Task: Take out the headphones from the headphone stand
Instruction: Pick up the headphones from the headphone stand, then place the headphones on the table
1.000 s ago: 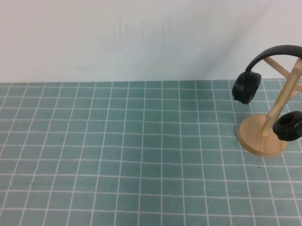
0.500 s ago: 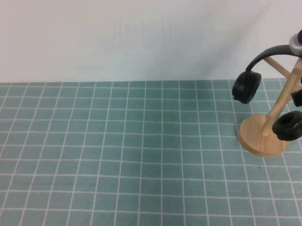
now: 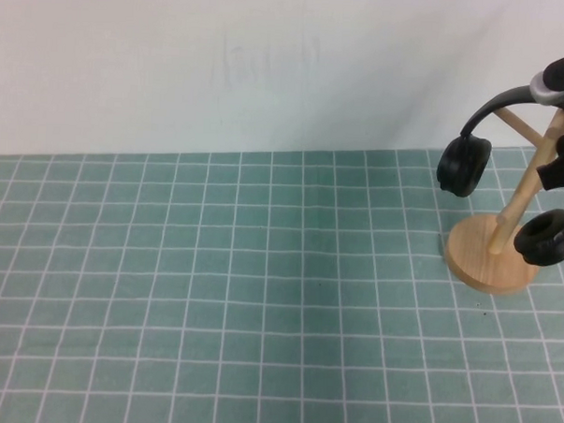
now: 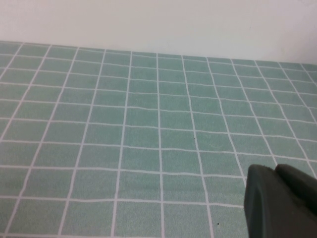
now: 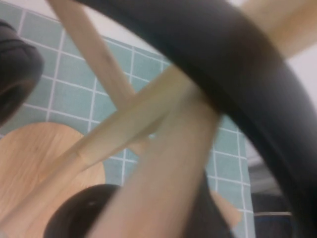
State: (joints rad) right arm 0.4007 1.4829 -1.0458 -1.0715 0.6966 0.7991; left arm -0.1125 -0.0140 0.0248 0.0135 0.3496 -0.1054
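High view, far right: showing the headphones (image 3: 497,104) hanging by the thin headband over the upper part of the headphone stand (image 3: 481,258), one ear cup dangling clear on the pole's left, the other hanging low just above the round base's right side. Standing upright on the green gridded tablecloth (image 3: 260,285), close to the white wall (image 3: 223,59), with the slanted pole and pegs rising out past the edge. Hovering right at the headband near the top of the stand: the right gripper (image 3: 561,78), only partly in frame, open or closed being impossible to tell. Looking from the right wrist view, filling most of the picture with the black headband (image 5: 237,64) crossing the wooden pole (image 5: 168,163), and the disc base below. Sitting low at the near left corner, well apart from the stand: the left gripper (image 4: 277,203), hanging over bare cloth, its state also not showing.
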